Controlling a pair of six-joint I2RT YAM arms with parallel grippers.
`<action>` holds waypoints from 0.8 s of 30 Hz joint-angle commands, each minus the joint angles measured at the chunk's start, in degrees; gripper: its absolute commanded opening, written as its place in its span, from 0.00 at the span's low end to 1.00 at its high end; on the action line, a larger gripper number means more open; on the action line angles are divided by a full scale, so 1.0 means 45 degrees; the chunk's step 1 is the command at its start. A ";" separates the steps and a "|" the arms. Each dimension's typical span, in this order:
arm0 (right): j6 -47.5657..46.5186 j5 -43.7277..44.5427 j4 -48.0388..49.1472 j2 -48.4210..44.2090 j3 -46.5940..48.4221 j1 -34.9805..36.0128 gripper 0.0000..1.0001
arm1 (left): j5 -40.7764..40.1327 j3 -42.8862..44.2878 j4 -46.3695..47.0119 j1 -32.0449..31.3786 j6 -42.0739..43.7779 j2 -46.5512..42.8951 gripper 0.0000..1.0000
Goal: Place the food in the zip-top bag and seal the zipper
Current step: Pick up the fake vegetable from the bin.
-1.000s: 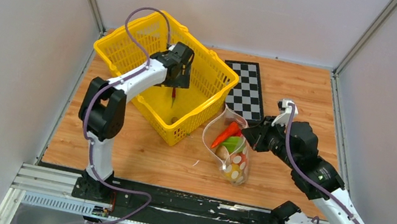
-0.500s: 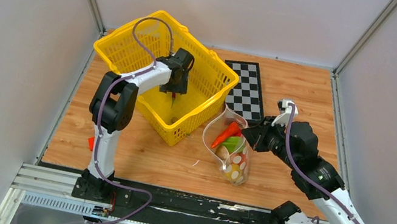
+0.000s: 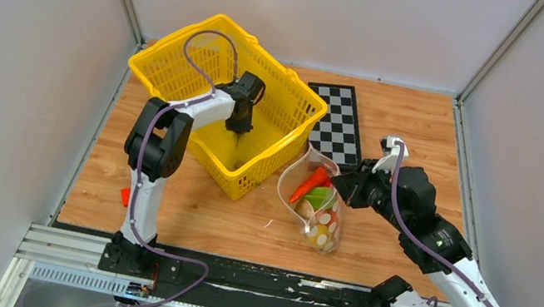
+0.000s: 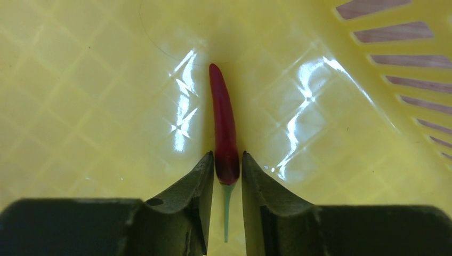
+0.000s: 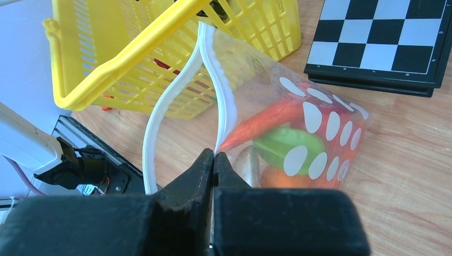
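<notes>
A red chili point(image 4: 224, 128) with a green stem lies on the floor of the yellow basket point(image 4: 80, 80). My left gripper point(image 4: 228, 157) reaches down into the basket point(image 3: 186, 45), closing on the chili's stem end with a fingertip on each side. The clear zip-top bag point(image 3: 322, 209) with white dots stands right of the basket, mouth open. It holds an orange carrot point(image 5: 266, 120), a green pepper point(image 5: 282, 146) and other food. My right gripper point(image 5: 214, 154) is shut on the white zipper point(image 5: 221, 90) strip at the bag's mouth, holding it up.
A black-and-white checkerboard point(image 3: 337, 123) lies behind the bag. A small red block point(image 3: 124, 196) sits on the wood table near the left arm's base. Grey walls enclose the table on three sides. The basket's rim and handle point(image 5: 122, 58) rise close beside the bag.
My left gripper has dropped lower into the basket and its jaws have narrowed from wide open onto the chili. The right gripper and the bag have not moved.
</notes>
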 commanded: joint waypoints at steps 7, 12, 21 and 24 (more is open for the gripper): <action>0.0180 -0.0091 0.0541 -0.0149 0.0134 0.0044 0.00 | 0.0239 -0.1440 0.0587 0.0072 0.0271 -0.0822 0.00; 0.0261 -0.0162 0.0602 -0.0191 0.0165 0.0033 0.00 | 0.1216 -0.2231 0.1369 0.0068 0.0304 -0.2415 0.00; 0.0443 -0.0103 0.0763 -0.0485 -0.0154 0.0046 0.00 | 0.1905 -0.2087 0.1334 0.0071 0.0066 -0.4989 0.00; 0.0429 -0.0085 0.0813 -0.0517 -0.0244 0.0043 0.00 | 0.2139 -0.2173 0.1357 0.0072 0.0034 -0.5687 0.00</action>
